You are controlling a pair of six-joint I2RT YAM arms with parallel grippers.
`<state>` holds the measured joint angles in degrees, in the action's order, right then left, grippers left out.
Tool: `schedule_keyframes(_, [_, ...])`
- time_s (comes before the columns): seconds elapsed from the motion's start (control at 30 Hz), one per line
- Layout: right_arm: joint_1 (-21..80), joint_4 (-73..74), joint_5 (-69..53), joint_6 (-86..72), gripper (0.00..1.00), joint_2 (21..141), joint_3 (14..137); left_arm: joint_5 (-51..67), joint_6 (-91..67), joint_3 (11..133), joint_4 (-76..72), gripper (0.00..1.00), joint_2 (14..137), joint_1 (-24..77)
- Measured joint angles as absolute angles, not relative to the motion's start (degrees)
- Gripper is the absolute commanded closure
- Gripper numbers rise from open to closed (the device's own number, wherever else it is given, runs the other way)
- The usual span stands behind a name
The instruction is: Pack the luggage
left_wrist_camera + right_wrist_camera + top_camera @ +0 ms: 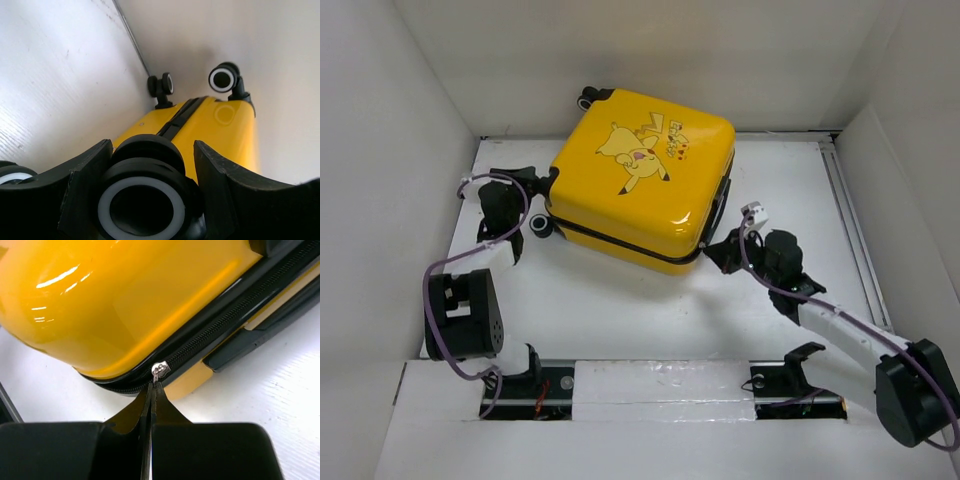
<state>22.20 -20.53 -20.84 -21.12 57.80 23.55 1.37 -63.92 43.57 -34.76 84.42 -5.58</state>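
The luggage (640, 175) is a yellow hard-shell suitcase with a Pikachu cartoon. It lies flat and closed at the back of the table, cartoon side up. My left gripper (542, 188) is at its left corner. In the left wrist view its fingers (85, 175) bracket a black wheel with a white ring (142, 200), and the left gripper (152, 150) looks closed on it. My right gripper (715, 252) is at the suitcase's near right corner. In the right wrist view the right gripper (151, 390) is shut on the silver zipper pull (160, 370) on the black zipper trim (225, 325).
White walls enclose the table on the left, back and right. The suitcase's other wheels (590, 97) point toward the back wall, and one more wheel (540, 228) sits beside the left gripper. A rail with the arm bases (660, 385) runs along the near edge.
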Motion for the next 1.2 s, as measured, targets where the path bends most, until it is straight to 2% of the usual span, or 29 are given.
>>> schedule_keyframes(0.17, [28.08, -18.55, -15.66, -18.83, 1.0, 59.64, 25.52, 0.3, -66.08, 38.92, -42.06, 1.0, 83.57, -5.8])
schedule_keyframes(0.43, [35.27, -7.49, -10.85, -13.93, 1.0, 59.46, 30.92, -1.85, -66.41, 36.95, -43.57, 1.0, 78.59, -6.04])
schedule_keyframes(0.67, [40.56, 8.71, -7.7, -12.78, 1.0, 45.63, 31.75, 0.86, -66.37, 37.36, -39.94, 1.0, 77.17, -5.48])
schedule_keyframes(0.8, [40.51, 9.63, -7.7, -14.68, 1.0, 40.45, 31.59, 4.21, -66.52, 38.13, -37.43, 1.0, 76.73, -4.82])
schedule_keyframes(0.93, [40.51, 8.12, -8.56, -16.23, 0.99, 42.44, 29.56, 4.91, -66.15, 38.17, -35.35, 1.0, 74.91, -4.75])
schedule_keyframes(1.0, [40.51, 8.34, -8.8, -16.69, 0.79, 44.38, 28.4, 4.89, -65.93, 37.95, -35.33, 1.0, 74.35, -4.78])
schedule_keyframes(1.03, [40.51, 8.51, -8.54, -16.93, 0.6, 44.66, 27.53, 4.97, -65.84, 37.67, -35.35, 1.0, 74.28, -4.93])
schedule_keyframes(1.1, [40.47, 8.56, -7.66, -17.06, 0.52, 44.18, 26.22, 4.95, -65.84, 36.86, -35.64, 1.0, 74.48, -5.02])
schedule_keyframes(1.2, [40.47, 8.01, -6.39, -16.69, 0.51, 43.9, 25.65, 5.34, -65.87, 36.34, -35.81, 1.0, 76.2, -5.26])
